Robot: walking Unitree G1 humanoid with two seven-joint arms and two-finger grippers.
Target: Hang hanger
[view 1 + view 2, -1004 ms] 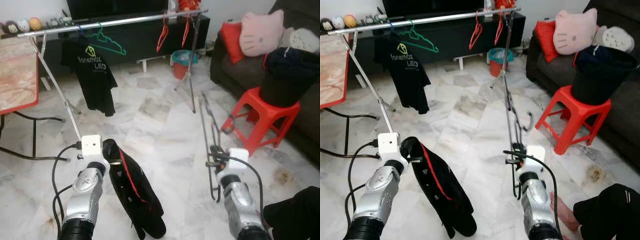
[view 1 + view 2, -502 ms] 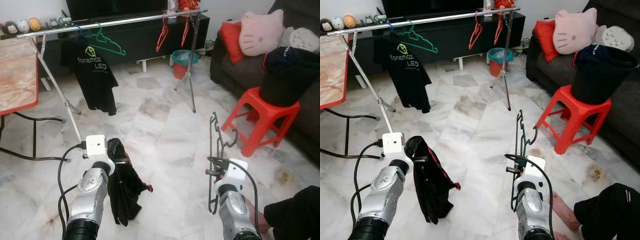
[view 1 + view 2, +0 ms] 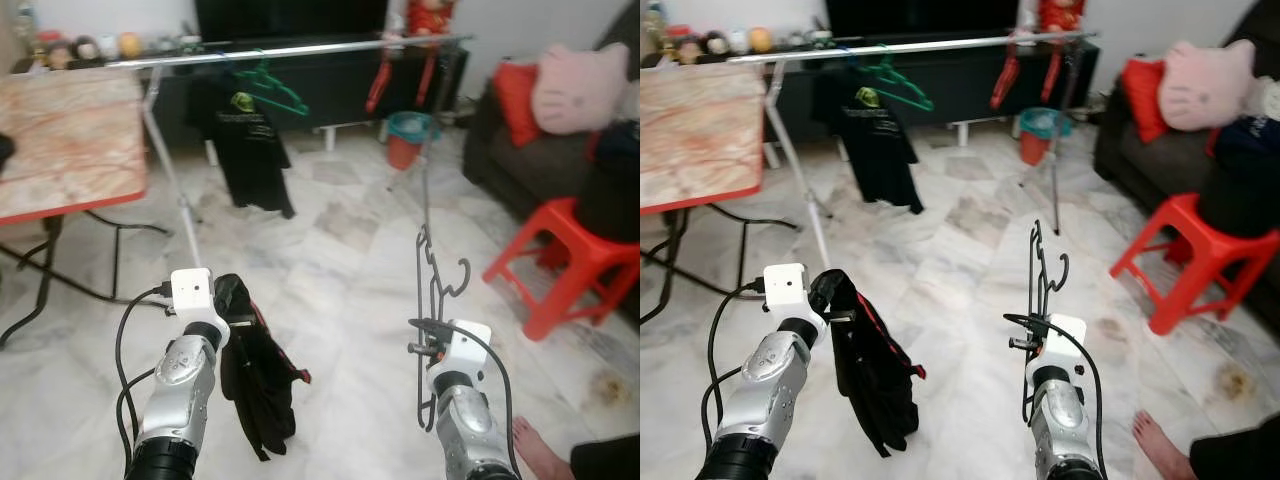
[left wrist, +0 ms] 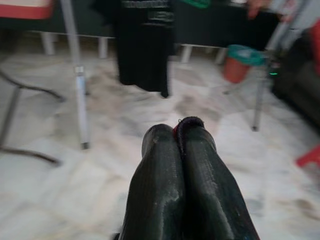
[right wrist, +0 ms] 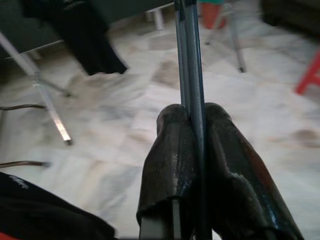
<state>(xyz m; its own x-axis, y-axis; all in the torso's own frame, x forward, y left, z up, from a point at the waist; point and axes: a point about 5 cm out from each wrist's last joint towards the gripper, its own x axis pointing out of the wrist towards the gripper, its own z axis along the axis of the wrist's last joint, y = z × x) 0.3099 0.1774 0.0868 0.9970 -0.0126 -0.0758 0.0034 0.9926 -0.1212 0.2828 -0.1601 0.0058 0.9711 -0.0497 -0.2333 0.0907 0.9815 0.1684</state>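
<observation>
Right tool [image 5: 192, 117] clamps the black hanger [image 3: 432, 285]; left tool [image 4: 178, 137] pinches a black garment [image 3: 258, 375].

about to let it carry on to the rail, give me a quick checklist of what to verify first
1. Right gripper shut on the hanger: ok.
2. Hanger upright, hook on top: ok.
3. Left gripper shut on the black garment: ok.
4. Garment on the hanger: not ok, the two are apart.
5. Free space on the rail between the green hanger and the red ones: ok.
6. Rail within reach: not ok, it stands far across the floor.
</observation>
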